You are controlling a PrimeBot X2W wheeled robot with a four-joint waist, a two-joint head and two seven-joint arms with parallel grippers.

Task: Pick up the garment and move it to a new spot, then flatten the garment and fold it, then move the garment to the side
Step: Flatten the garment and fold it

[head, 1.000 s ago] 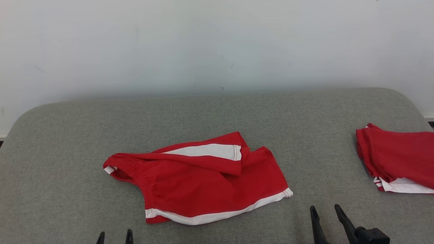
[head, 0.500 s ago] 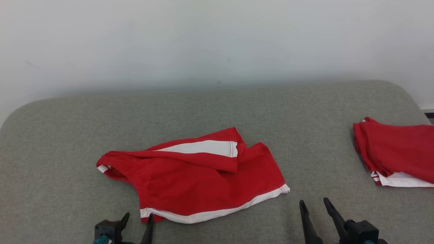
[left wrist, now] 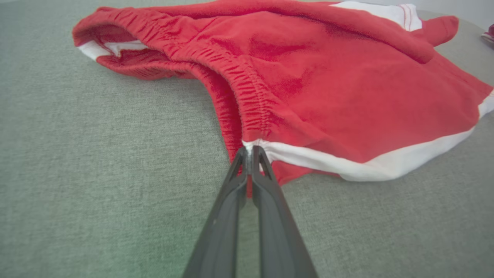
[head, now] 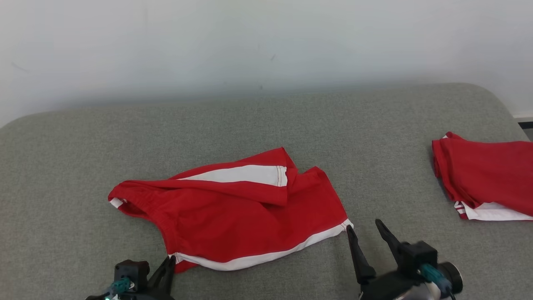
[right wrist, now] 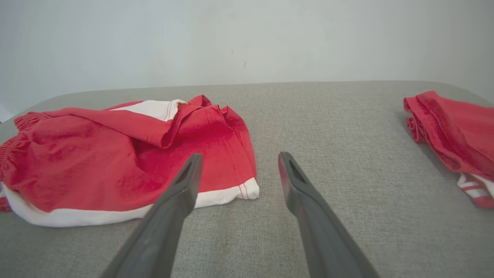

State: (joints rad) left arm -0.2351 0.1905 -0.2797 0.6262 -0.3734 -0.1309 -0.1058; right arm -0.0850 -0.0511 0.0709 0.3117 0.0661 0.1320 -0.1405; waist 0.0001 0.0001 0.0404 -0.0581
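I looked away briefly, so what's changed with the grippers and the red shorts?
The left gripper moved forward to the near left corner of the red shorts and shut on it. The right gripper advanced toward the near right corner, still open. The shorts and the folded garment lie unmoved.

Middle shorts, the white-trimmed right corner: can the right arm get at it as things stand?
Probably yes: the open right end effector sits right at that corner of the shorts, and nothing lies over it.
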